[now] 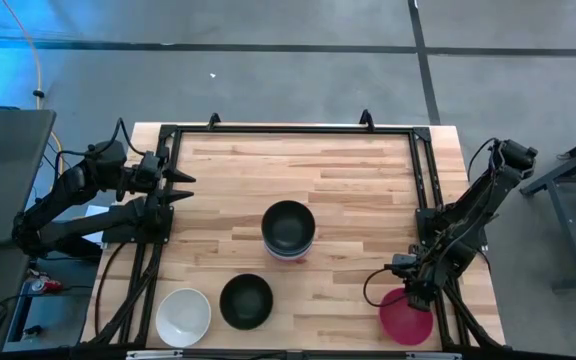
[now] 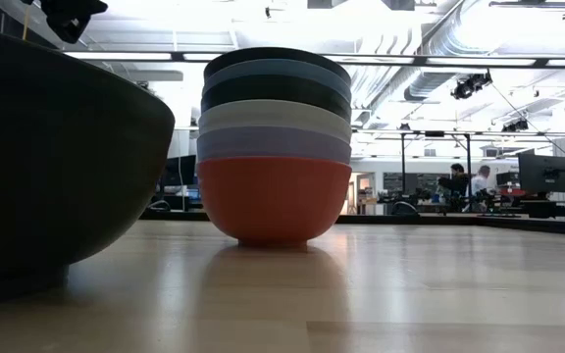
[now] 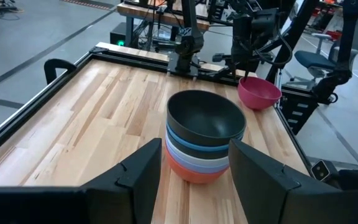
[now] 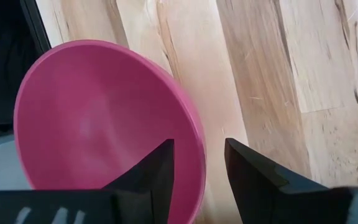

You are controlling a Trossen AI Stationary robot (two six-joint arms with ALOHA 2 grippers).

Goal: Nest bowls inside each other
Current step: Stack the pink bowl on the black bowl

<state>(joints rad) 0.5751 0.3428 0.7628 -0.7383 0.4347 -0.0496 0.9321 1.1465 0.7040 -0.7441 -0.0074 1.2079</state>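
Observation:
A stack of several nested bowls [image 1: 288, 231] stands mid-table, black on top and red at the bottom [image 2: 274, 201]. A white bowl [image 1: 184, 315] and a black bowl [image 1: 245, 301] sit singly near the table's near edge. A magenta bowl [image 1: 406, 319] rests at the near right corner. My right gripper [image 4: 199, 142] is open above it, pointing down, with one finger inside the rim [image 4: 197, 134] and one outside. I see a gap on both sides of the rim. My left gripper [image 1: 183, 187] waits open at the table's left edge, facing the stack [image 3: 205, 134].
A black metal frame [image 1: 293, 129] runs along the far edge and both sides of the table. The magenta bowl sits close to the right frame rail and the near edge. Bare wood lies between the stack and the magenta bowl. People and desks show far behind the table.

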